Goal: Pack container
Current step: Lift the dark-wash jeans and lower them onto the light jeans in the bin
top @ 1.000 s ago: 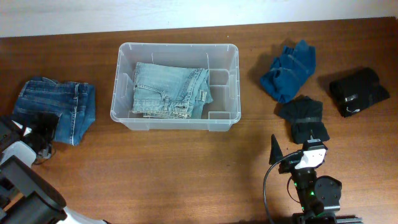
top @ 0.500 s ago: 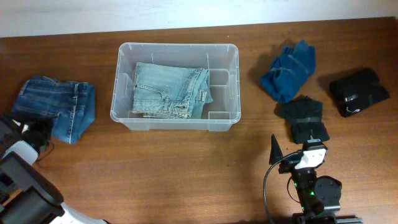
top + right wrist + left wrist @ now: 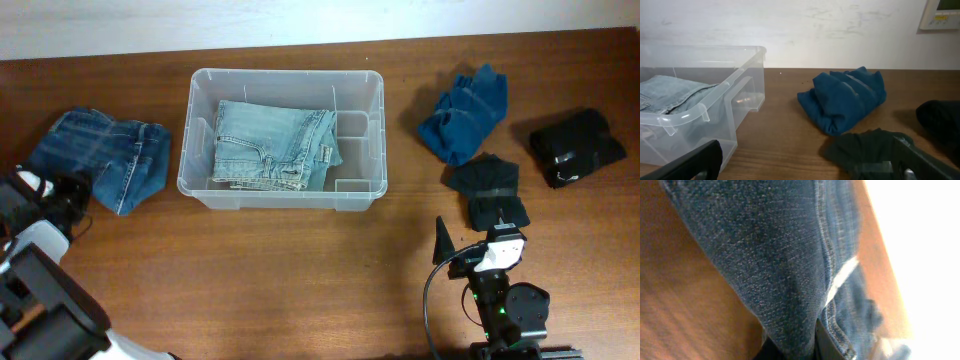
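Wooden table (image 3: 300, 290): left gripper (image 3: 72, 193) clamped on dark jeans (image 3: 110, 160). Container (image 3: 285, 72) sits to its right, slightly ahead, long axis pointing toward it. Right gripper (image 3: 805, 167) open.

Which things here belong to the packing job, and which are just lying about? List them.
Job: container, light jeans inside, dark jeans in left pincer, blue garment, black garment, black bundle.
Lying about: wall control panel.

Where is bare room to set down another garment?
Inside the container, the strip between the light jeans and the right wall is bare. The table in front of it is bare too. Crowded: right side, with blue garment, black garment, black bundle.
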`<control>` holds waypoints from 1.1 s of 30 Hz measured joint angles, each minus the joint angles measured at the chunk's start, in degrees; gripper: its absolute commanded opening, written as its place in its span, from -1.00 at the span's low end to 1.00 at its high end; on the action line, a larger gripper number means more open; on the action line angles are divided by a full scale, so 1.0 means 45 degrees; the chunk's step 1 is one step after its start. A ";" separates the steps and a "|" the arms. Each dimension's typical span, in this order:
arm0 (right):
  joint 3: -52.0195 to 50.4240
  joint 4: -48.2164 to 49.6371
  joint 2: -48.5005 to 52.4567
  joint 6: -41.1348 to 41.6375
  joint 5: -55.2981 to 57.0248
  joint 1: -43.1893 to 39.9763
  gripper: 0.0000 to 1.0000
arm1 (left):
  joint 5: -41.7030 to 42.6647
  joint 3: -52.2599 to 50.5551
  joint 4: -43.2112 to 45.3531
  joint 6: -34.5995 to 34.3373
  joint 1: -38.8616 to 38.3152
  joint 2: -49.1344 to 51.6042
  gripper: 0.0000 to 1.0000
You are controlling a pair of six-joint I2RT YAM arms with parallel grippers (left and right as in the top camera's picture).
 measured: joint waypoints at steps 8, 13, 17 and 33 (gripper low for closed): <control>0.0000 0.0000 0.0000 -0.0005 0.0000 0.0000 0.97 | 0.0505 0.0063 0.0534 0.0447 -0.0797 -0.4396 -0.99; 0.0000 0.0000 0.0000 -0.0005 0.0000 0.0000 0.97 | 0.0733 0.0102 0.2487 0.2987 -0.2157 -0.6018 -0.99; 0.0000 0.0000 0.0000 -0.0005 0.0000 0.0000 0.97 | 0.1593 0.0107 0.3808 0.6353 -0.4498 -0.6470 -0.99; 0.0000 0.0000 0.0000 -0.0005 0.0000 0.0000 0.97 | -0.2890 0.0112 0.1685 1.7442 -1.0482 -0.6518 -0.99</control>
